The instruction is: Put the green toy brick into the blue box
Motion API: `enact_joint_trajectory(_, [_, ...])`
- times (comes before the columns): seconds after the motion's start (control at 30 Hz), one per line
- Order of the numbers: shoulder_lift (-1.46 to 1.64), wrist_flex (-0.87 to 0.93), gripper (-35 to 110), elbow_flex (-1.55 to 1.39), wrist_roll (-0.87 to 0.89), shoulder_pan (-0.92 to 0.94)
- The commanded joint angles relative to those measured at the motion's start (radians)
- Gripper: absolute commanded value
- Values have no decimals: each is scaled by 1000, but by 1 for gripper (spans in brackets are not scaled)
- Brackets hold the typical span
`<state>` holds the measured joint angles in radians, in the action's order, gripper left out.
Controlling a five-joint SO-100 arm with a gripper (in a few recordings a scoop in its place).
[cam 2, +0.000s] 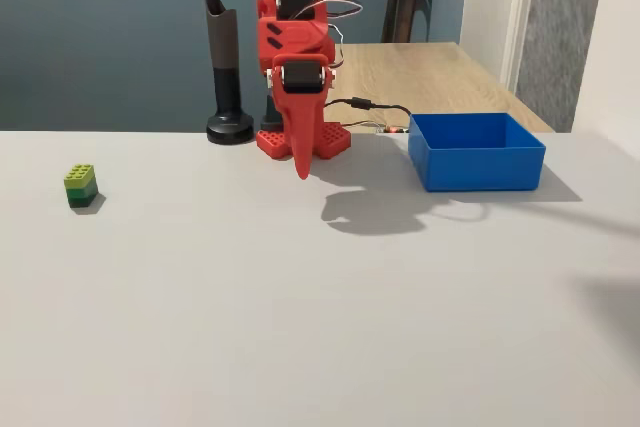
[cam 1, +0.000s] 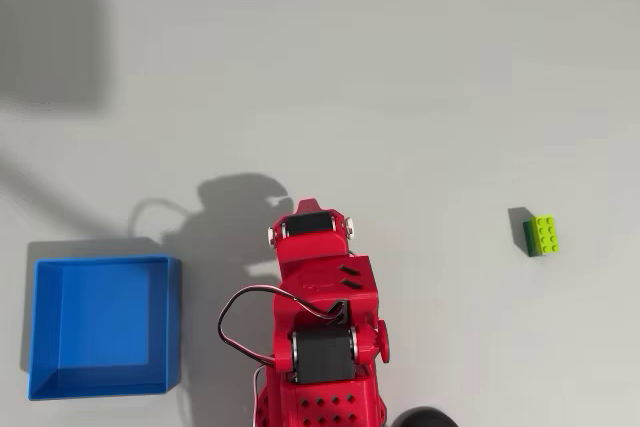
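The red arm stands folded over its base, its gripper pointing down at the table, the fingers pressed together with nothing between them. The green toy brick lies well apart from the arm, on the side away from the blue box. The overhead view cuts off the arm's base, and the arm's own body hides the fingertips there.

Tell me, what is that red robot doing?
Nothing much yet. The red arm is folded up near its base, and its gripper hangs pointing down above the grey table, looking shut, with nothing in it. The green toy brick sits alone on the table, far off to one side. The blue box waits empty on the other side of the arm.
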<state>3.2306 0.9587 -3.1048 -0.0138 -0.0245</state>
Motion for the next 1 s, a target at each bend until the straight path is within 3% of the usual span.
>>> enact_joint_trajectory(0.0, [11,-15,0,3,-6,-3])
enact_joint_trajectory(0.97, [11,-15,0,9,6,0])
